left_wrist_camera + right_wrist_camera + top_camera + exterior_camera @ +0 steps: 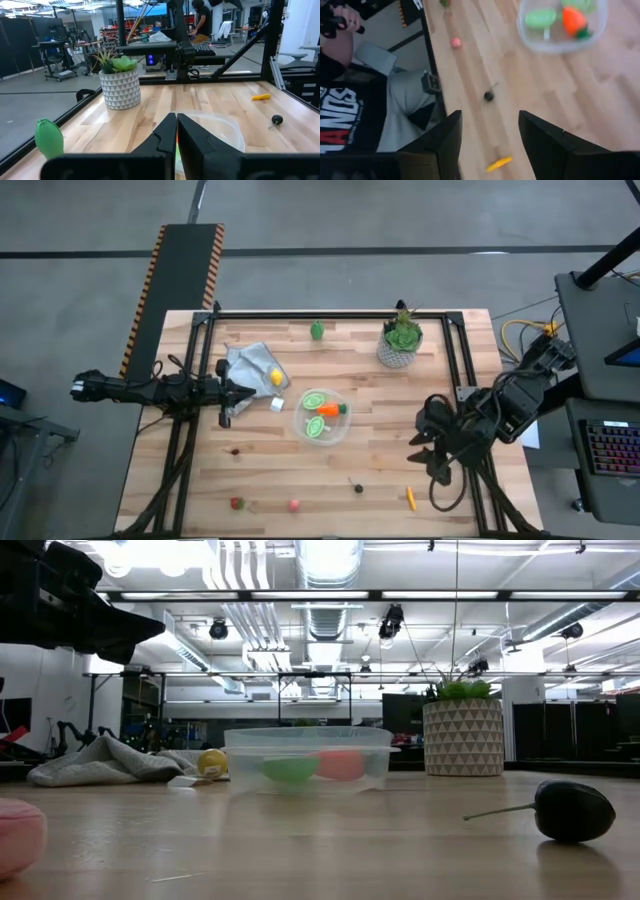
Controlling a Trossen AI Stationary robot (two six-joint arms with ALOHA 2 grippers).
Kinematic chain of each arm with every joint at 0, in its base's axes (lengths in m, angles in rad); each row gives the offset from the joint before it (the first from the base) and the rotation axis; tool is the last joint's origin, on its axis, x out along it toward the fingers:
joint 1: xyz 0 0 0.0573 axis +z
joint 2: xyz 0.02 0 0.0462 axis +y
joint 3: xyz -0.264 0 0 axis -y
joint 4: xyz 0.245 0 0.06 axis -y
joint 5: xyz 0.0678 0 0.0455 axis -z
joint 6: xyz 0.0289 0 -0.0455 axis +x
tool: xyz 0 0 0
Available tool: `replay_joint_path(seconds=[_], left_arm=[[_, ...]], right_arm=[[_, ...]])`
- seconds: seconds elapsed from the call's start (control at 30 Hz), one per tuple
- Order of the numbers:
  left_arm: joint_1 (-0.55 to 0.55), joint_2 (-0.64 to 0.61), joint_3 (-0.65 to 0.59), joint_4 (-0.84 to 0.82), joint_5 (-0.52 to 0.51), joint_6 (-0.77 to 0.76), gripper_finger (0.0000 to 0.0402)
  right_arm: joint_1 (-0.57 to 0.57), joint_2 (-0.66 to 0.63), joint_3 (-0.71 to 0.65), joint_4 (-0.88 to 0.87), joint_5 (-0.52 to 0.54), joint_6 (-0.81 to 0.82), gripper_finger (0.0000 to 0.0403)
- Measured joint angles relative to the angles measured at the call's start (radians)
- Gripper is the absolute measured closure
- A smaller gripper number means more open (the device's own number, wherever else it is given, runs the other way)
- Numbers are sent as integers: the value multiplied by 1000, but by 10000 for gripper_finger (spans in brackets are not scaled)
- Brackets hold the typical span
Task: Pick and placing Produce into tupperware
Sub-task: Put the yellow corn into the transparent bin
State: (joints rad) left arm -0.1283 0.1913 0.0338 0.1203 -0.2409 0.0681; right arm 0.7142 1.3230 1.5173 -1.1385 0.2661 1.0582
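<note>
The clear tupperware [322,417] sits mid-table holding green pieces and an orange carrot [327,409]; the low view shows it as a shallow tub [308,758]. Loose produce lies on the wood: a dark stemmed piece [357,488], a yellow piece [410,498], a pink one [293,504], a red one [237,503], a green one [317,330] and a yellow one [276,377] on a grey cloth. My left gripper [225,395] is shut and hovers left of the tupperware [215,127]. My right gripper [430,455] is open above the table's right side, with the yellow piece [499,163] below its fingers.
A potted plant [400,340] stands near the far right corner. The crumpled grey cloth [248,365] lies far-left of the tupperware, with a small white cube [278,404] beside it. A black frame rail [330,313] runs along the far edge. A seated person [350,90] is beyond the near edge.
</note>
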Motion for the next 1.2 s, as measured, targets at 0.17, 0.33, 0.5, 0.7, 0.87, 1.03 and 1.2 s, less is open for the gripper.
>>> replay_joint_path(seconds=[0.17,0.33,0.5,0.7,0.87,1.03,1.2], left_arm=[[0,0,0,2,-4,0,402],[0,3,0,2,-5,0,402],[0,4,0,2,-5,-1,402],[0,5,0,3,-6,-1,402],[0,5,0,1,-6,-1,402],[0,5,0,2,-7,-1,402],[0,5,0,3,-6,-1,402]], right_arm=[[12,72,0,-63,-89,223,216],[41,166,0,-155,-178,466,216],[83,266,0,-165,-218,671,216],[120,401,33,-163,-222,880,216],[130,525,105,-163,-244,990,216],[130,638,189,-176,-247,1016,216],[132,735,247,-224,-263,1022,216]])
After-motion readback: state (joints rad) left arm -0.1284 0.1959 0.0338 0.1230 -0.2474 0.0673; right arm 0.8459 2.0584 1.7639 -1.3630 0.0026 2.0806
